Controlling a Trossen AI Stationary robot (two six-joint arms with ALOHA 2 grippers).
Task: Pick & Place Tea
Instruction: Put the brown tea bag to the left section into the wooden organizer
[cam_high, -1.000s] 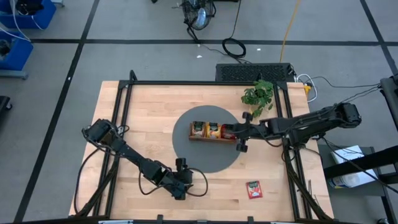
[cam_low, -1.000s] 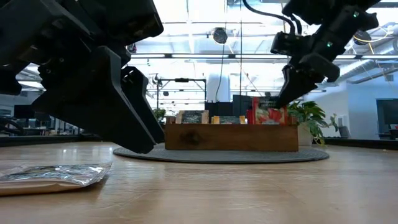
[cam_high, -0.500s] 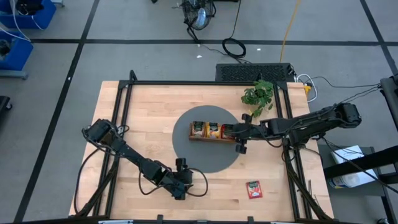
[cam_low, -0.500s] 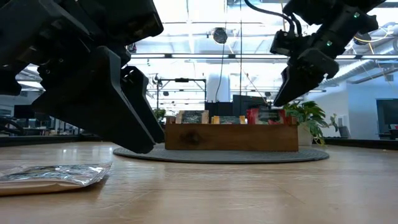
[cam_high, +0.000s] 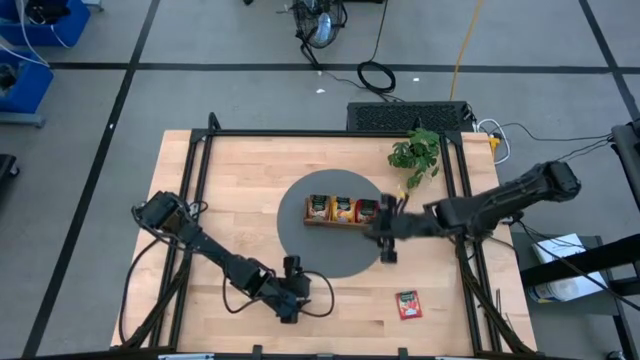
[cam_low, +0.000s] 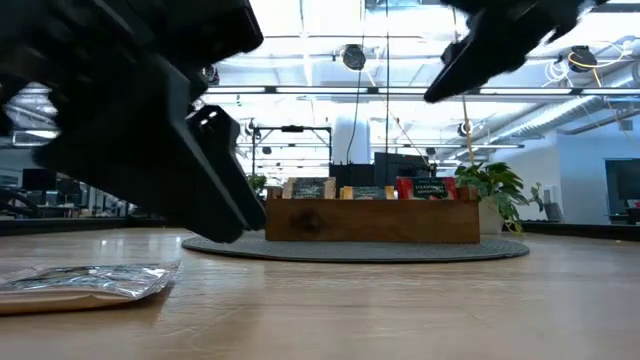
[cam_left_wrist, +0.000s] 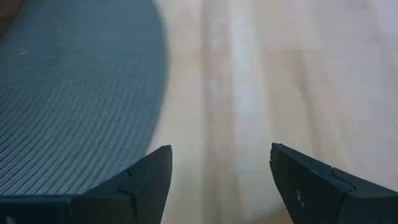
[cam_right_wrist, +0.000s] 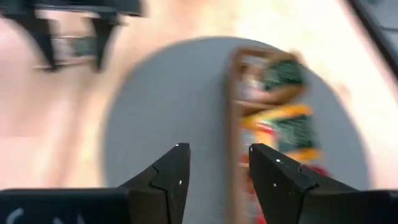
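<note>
Down at the near edge of the counter (cam_high: 250, 180), the left arm lies low and bent, its left gripper (cam_high: 290, 305) resting just off the rim of the round grey mat (cam_high: 330, 255), fingers spread wide with nothing between them; the left wrist view shows only bare wood and the mat's ribbed edge past its two dark fingertips (cam_left_wrist: 149, 180). In the low view a crinkled silvery sachet (cam_low: 85, 280) lies flat on the wood right in front of the lens. Also near the front, off to the right side, one red tea sachet (cam_high: 408, 304) lies alone on the counter, well apart from both arms.

Moving in: the right arm reaches across from the right side, stretched long and raised, and the right gripper (cam_high: 388, 232) hangs above the mat just beside the tray's right end, fingers parted and holding nothing; the right wrist view shows a clear gap between its fingertips (cam_right_wrist: 171, 177), mat beneath.

On the mat's far half sits the wooden three-compartment tray (cam_high: 345, 223). Green-and-tan sachets (cam_high: 319, 207) stand in its left compartment, orange sachets (cam_high: 343, 209) in the middle, red sachets (cam_high: 367, 210) in the right, their tops showing over the wall in the low view.

Beyond the tray, the leafy plant (cam_high: 415, 152) stands at the counter's far right
</note>
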